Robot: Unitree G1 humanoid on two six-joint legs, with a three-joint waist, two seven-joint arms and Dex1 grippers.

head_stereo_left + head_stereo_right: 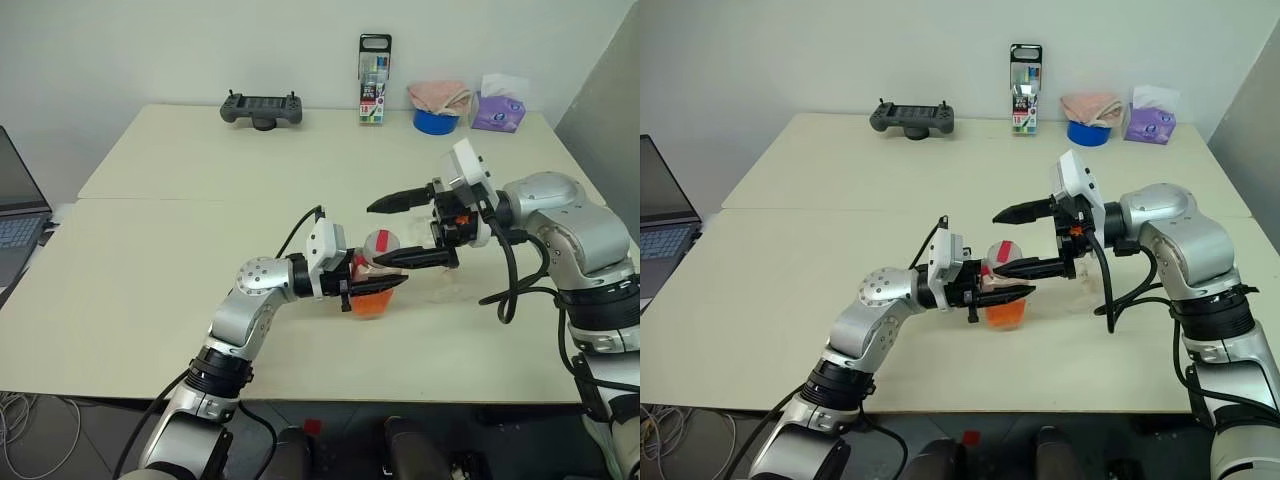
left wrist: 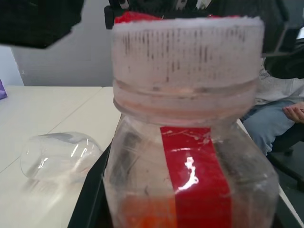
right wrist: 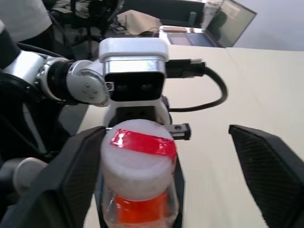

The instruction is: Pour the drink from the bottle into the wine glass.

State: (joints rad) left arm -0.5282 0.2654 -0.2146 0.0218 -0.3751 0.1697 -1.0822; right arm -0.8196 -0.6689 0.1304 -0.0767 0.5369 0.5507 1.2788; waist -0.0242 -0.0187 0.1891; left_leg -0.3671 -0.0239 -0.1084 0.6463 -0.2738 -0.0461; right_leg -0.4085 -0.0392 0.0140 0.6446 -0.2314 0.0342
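Note:
My left gripper (image 1: 352,286) is shut on the bottle (image 1: 374,281), holding it upright well above the table's middle. The small clear bottle has a white cap with red tape (image 3: 137,156) and a red stripe label (image 2: 194,175). The orange drink (image 1: 372,303) fills its lower part. My right gripper (image 1: 404,232) reaches in from the right, open wide, one finger (image 3: 78,175) close beside the cap and the other finger (image 3: 270,173) well clear. The wine glass (image 2: 57,154) lies on its side on the table, just right of the bottle, under my right gripper.
Along the table's far edge (image 1: 300,108) stand a black controller (image 1: 262,108), a marker pack (image 1: 375,80), a blue bowl with a pink cloth (image 1: 437,112) and a purple tissue pack (image 1: 498,112). A laptop (image 1: 18,215) sits at the left. A seated person (image 2: 280,118) is off to the right.

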